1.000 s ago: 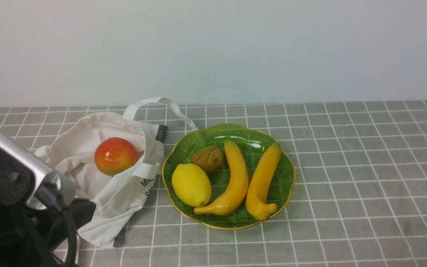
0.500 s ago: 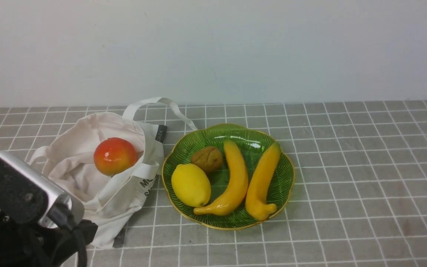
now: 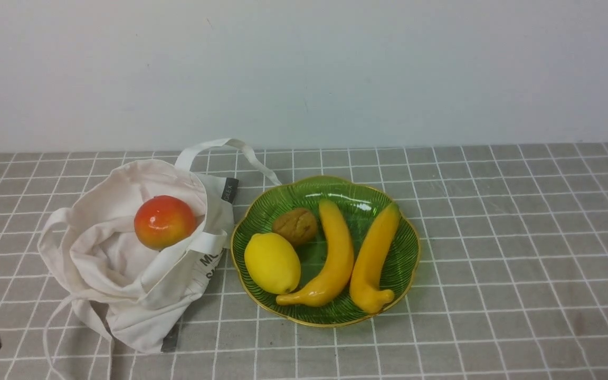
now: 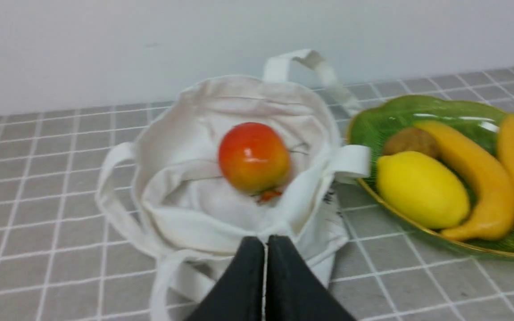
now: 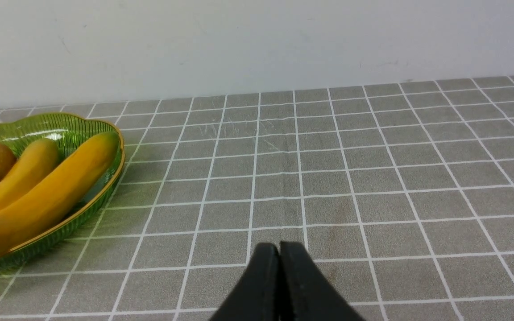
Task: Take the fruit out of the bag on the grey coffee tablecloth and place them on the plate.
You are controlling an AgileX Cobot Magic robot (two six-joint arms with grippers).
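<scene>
The red-orange round fruit (image 3: 164,221) lies in the open mouth of the off-white cloth tote bag (image 3: 114,264), which sits slumped on the grey checked tablecloth (image 3: 494,237), touching the left rim of the green glass plate (image 3: 404,264). The brown kiwi-like fruit (image 3: 295,226) is already on the plate, next to a lemon (image 3: 272,263) and two bananas (image 3: 354,253). So one fruit is done and one remains in the bag. The left gripper (image 4: 266,243) hangs near the bag's front edge with its fingers pressed together and empty; the right gripper (image 5: 279,249) is likewise closed over bare cloth, well away from the bag. The next move probably has the left gripper keep drawing back, away from the bag, leaving the glossy fruit in it.
</scene>
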